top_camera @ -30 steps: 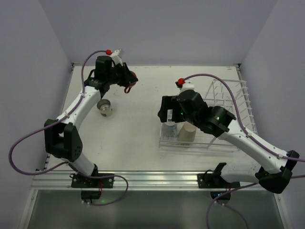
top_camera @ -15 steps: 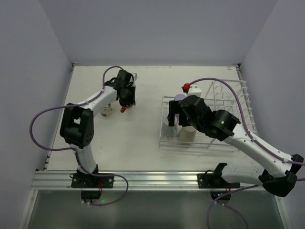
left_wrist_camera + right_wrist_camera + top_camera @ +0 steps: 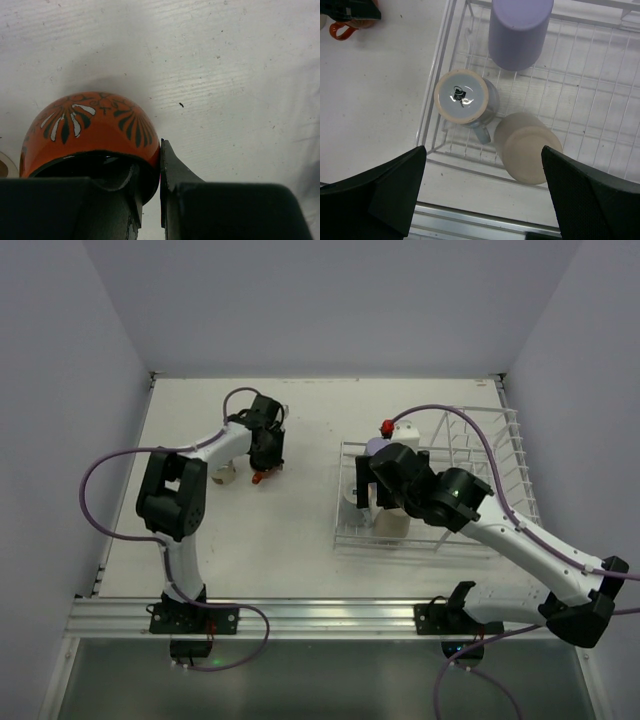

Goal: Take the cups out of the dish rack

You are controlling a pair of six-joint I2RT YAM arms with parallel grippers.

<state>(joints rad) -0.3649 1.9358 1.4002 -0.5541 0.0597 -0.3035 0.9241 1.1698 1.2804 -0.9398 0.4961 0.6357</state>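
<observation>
Since a second ago the left arm has folded in and lowered the orange-red mug (image 3: pixel 92 130) almost straight down over the back-left of the table (image 3: pixel 300 530), while the right arm has eased further in over the dish rack (image 3: pixel 600 70). The left gripper (image 3: pixel 150 165) is clamped on the mug's rim, 1 jaw inside the dark interior and the other pressed against the painted outer wall. The top view shows the mug low over the table, just beside a pale cup (image 3: pixel 222 477) that the left arm partly hides; whether the mug's base touches the surface I cannot tell. The right gripper (image 3: pixel 480 185) stands wide apart and holds nothing, its 2 black jaws framing the low tray section of the rack from above. 3 cups sit in that tray: the lavender tumbler (image 3: pixel 520 30) toward the far side, the blue-grey cup (image 3: pixel 465 97) near the tray's left rim with a pale-ringed end facing up and its handle pointing toward the beige tumbler (image 3: pixel 527 147), which stands just beside it at the near edge. The blue-grey cup and the beige tumbler lie between the spread jaws but below them, touched by neither. The taller upright basket section rises on the rack's right side, apart from the cups.
</observation>
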